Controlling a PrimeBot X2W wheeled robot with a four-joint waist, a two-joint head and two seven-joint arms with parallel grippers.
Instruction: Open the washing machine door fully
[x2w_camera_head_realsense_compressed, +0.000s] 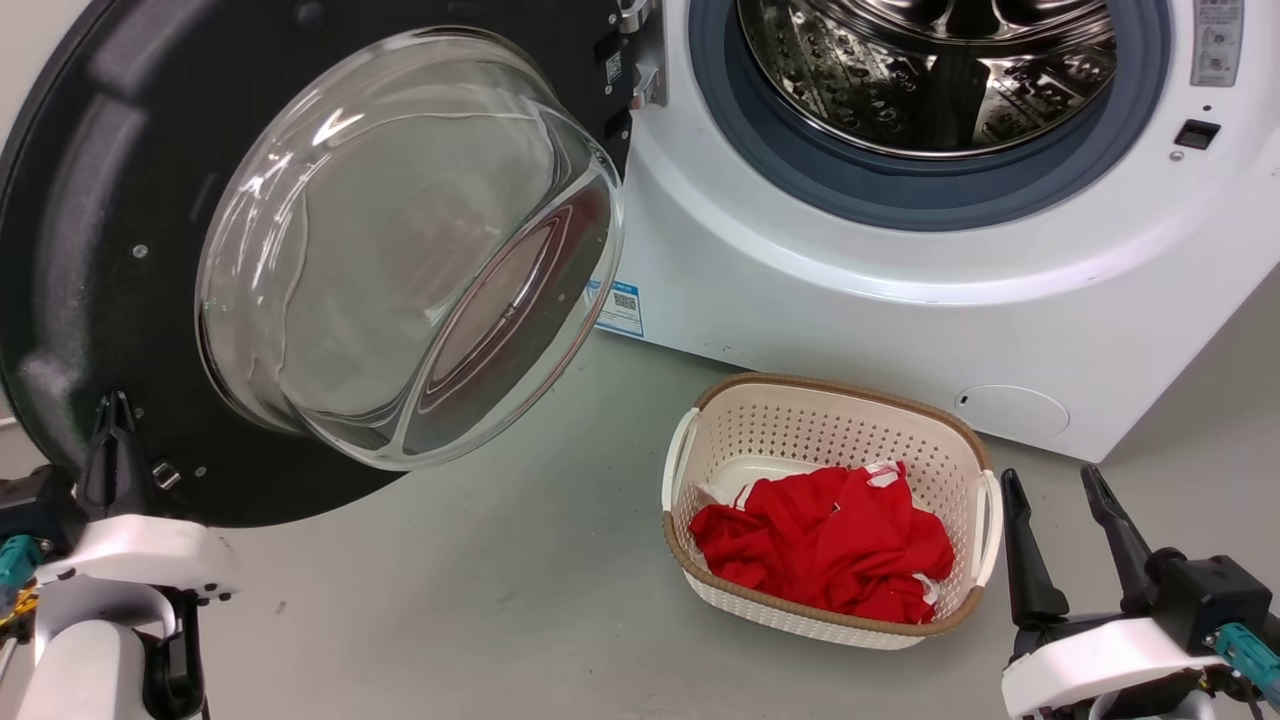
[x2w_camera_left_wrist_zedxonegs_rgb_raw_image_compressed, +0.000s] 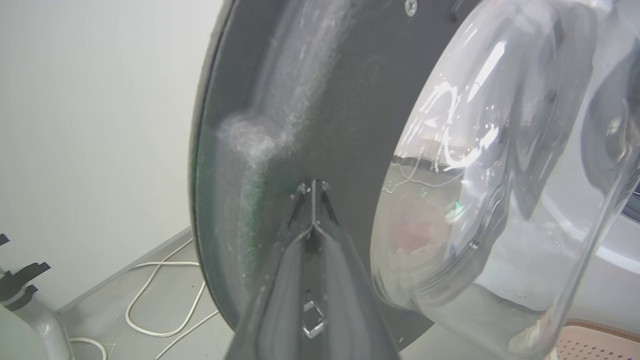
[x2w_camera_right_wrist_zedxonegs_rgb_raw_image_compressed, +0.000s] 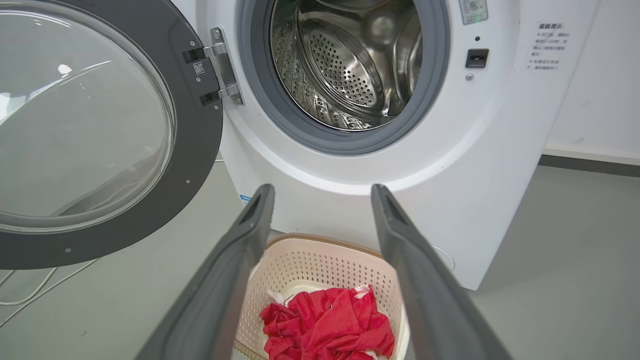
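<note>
Washing machine door (x2w_camera_head_realsense_compressed: 80, 250) swung wide, left of washing machine (x2w_camera_head_realsense_compressed: 850, 290); left gripper (x2w_camera_left_wrist_zedxonegs_rgb_raw_image_compressed: 313, 192) fingers together on its black rim, right gripper (x2w_camera_head_realsense_compressed: 1050, 478) spread, idle. Push off-centre and your tips likely skid off.
</note>
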